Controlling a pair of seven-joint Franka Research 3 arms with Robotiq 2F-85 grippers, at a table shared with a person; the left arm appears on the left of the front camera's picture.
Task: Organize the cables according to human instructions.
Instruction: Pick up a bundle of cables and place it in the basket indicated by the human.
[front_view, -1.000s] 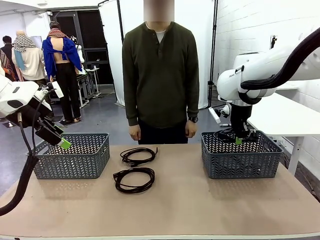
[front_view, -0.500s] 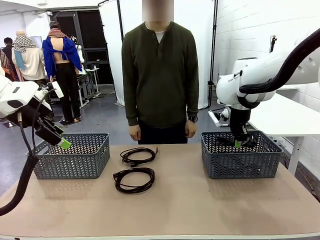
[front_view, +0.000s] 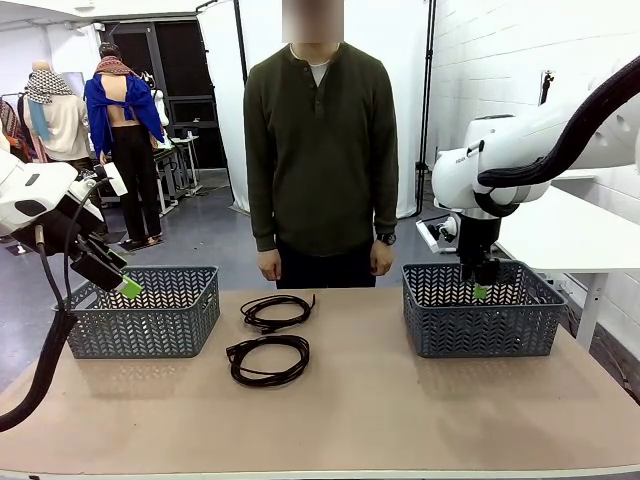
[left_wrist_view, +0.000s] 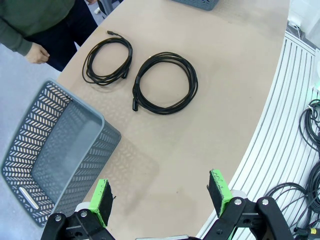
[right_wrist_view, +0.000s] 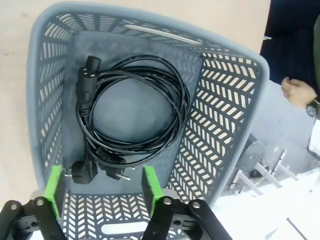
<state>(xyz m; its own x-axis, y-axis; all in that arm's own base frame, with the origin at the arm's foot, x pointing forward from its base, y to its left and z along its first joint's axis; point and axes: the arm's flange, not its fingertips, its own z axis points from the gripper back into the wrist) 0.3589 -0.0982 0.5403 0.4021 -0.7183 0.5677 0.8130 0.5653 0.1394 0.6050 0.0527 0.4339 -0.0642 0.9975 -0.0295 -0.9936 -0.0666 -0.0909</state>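
Observation:
Two black coiled cables lie on the table in front of the human (front_view: 320, 150), one farther (front_view: 277, 312) and one nearer (front_view: 268, 360); the left wrist view shows the same two loops (left_wrist_view: 107, 61) (left_wrist_view: 165, 82). More coiled cables (right_wrist_view: 132, 115) with chunky plugs rest on the floor of the right grey basket (right_wrist_view: 225, 125). My right gripper (front_view: 478, 288) (right_wrist_view: 102, 187) hovers open just above them, holding nothing. My left gripper (front_view: 122, 285) (left_wrist_view: 162, 192) hangs open and empty over the table's left end, beside the left basket (left_wrist_view: 50, 150).
The left basket (front_view: 145, 310) and the right basket (front_view: 485, 315) stand at either end of the tan table (front_view: 400, 410). The human's hands hang at the far edge. A white table (front_view: 570, 235) stands at the far right.
My right gripper has opened in the right basket, leaving the cable it held lying inside. The left arm and the two cables on the table have not moved.

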